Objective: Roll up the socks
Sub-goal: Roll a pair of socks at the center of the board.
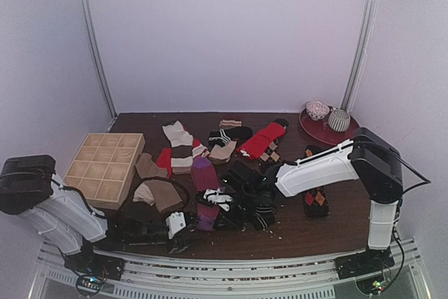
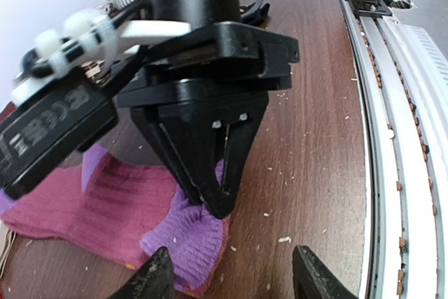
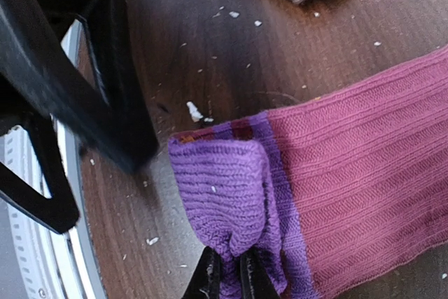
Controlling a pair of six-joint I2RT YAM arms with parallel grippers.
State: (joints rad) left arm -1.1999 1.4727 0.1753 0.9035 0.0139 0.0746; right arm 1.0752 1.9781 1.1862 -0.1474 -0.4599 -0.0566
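Magenta ribbed sock with a purple end [image 3: 364,173] lies flat on the dark wooden table [image 2: 308,138], close to the near edge and in front of both arms. The purple end is folded over on itself into a soft lump. The right gripper [image 3: 229,278] is pinched tight on that purple fold, with fabric bunched between its two black fingertips. From the left wrist camera the same right gripper [image 2: 210,204] comes down as a black wedge, its tips buried in the purple knit.

The left gripper [image 2: 234,278] hangs low just beside the fold with its fingers spread wide. It holds nothing, though one finger [image 2: 157,274] sits right at the edge of the purple cloth. White crumbs and lint dot the wood around them, and the metal rail [image 2: 392,138] runs along the table edge.

From above, the sock [image 1: 204,173] sits in the middle of a loose scatter of other socks. A red one [image 1: 262,139] and a black-and-white striped one [image 1: 231,133] lie further back, an argyle one [image 1: 315,199] is under the right arm, and tan ones [image 1: 157,190] lie to the left. A pale wooden compartment box [image 1: 105,162] stands at the left, and a dark red plate [image 1: 318,129] carrying two small bowls sits at the back right.
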